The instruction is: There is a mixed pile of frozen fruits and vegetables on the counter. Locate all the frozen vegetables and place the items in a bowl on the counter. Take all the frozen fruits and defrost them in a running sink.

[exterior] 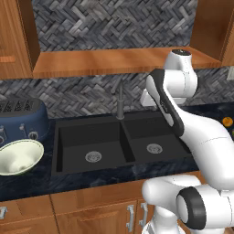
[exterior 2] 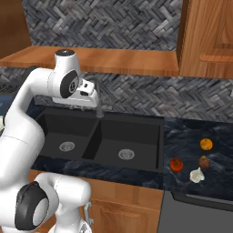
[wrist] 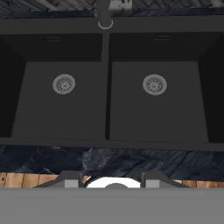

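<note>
The pile lies on the dark counter (exterior 2: 182, 136) right of the black double sink (exterior 2: 113, 136): a red tomato-like ball (exterior 2: 176, 164), a pale garlic-like bulb (exterior 2: 196, 175), a bright orange fruit (exterior 2: 206, 144) and a small brownish-orange piece (exterior 2: 204, 161). The orange fruit (exterior: 227, 121) also shows at the right edge of the left base view. The cream bowl with a green rim (exterior: 20, 157) sits tilted on the counter left of the sink. My gripper (wrist: 111, 181) hangs high over the sink's front edge, open and holding nothing. Both drains (wrist: 64, 84) lie below it.
A slim dark faucet (exterior: 120, 103) stands behind the divider between the two basins. A blue toaster (exterior: 23, 119) sits behind the bowl. A wooden shelf (exterior: 114, 61) runs above the backsplash, and wall cabinets flank it. An appliance edge (exterior 2: 200, 200) borders the counter below the pile.
</note>
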Robot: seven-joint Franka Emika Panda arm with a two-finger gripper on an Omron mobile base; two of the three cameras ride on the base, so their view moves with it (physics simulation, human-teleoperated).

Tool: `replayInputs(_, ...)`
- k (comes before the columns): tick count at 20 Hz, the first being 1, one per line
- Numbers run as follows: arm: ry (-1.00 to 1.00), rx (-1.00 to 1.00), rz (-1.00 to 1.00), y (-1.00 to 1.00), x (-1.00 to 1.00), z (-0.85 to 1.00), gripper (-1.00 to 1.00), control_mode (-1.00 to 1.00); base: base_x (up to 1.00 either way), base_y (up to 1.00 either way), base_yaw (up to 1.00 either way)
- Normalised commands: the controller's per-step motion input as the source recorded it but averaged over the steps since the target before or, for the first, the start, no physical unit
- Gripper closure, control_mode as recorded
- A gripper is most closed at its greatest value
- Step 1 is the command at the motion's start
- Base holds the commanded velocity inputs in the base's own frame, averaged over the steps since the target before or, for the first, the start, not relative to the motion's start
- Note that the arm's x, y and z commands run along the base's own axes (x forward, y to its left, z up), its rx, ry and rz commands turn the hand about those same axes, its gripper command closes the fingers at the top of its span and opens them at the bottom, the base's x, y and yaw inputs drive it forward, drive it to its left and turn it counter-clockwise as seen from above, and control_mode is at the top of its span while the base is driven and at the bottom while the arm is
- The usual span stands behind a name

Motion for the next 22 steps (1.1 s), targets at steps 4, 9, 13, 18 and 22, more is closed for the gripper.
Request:
replayInputs(4,0.0,0.0,0.0,-0.07,0.0,0.04,-1.0,-1.0,0.0,0.0,0.0)
replayInputs(9,0.0,0.0,-0.01,-0.17,0.0,0.11,-1.0,-1.0,0.0,0.0,0.0)
replayInputs(13,0.0,-0.01,-0.03,-0.25,0.0,0.01,-1.0,-1.0,0.0,0.0,0.0)
replayInputs(18,0.0,-0.02,-0.03,-0.43,0.0,-0.03,-1.0,-1.0,0.0,0.0,0.0)
replayInputs(22,0.0,-0.03,-0.02,-0.46,0.0,-0.11,-1.0,-1.0,0.0,0.0,0.0)
